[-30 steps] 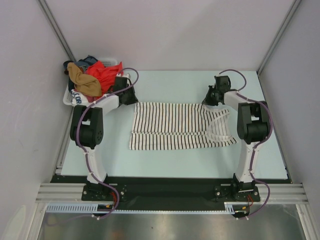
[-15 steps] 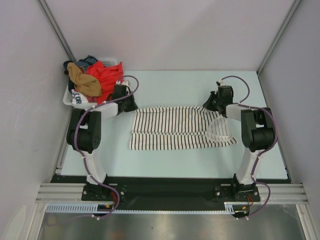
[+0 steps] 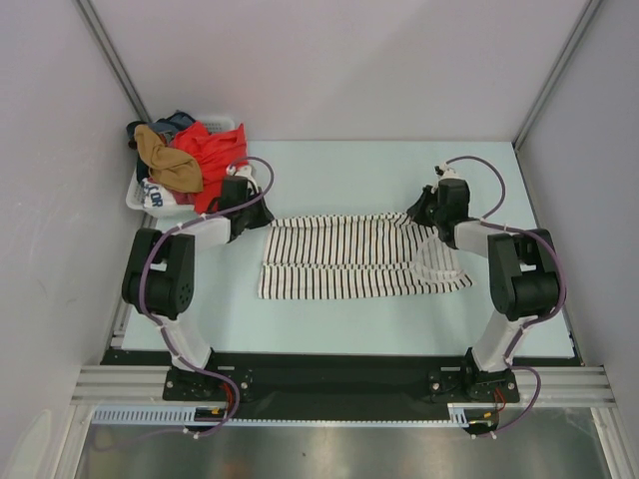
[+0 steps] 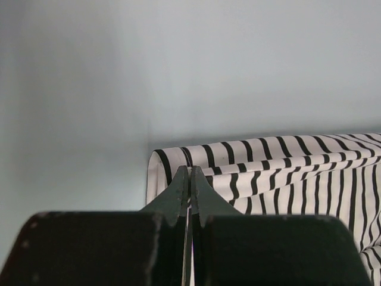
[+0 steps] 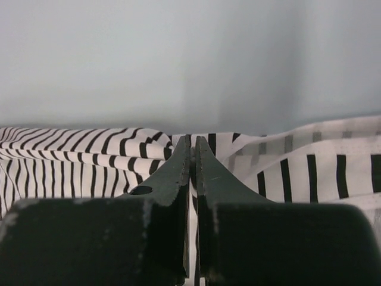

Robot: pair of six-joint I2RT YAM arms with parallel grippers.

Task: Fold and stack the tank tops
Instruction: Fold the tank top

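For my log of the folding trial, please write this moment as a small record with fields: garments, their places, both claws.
striped tank top: spread on the table
left claw: shut on its far left corner
right claw: shut on its far edge near the straps
tan-brown top: heaped in the white laundry basket, beside a red garment
stack: not yet begun

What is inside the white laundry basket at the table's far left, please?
The basket holds a heap: a tan-brown top beside a red garment, dark cloth behind. Anything beneath is hidden.
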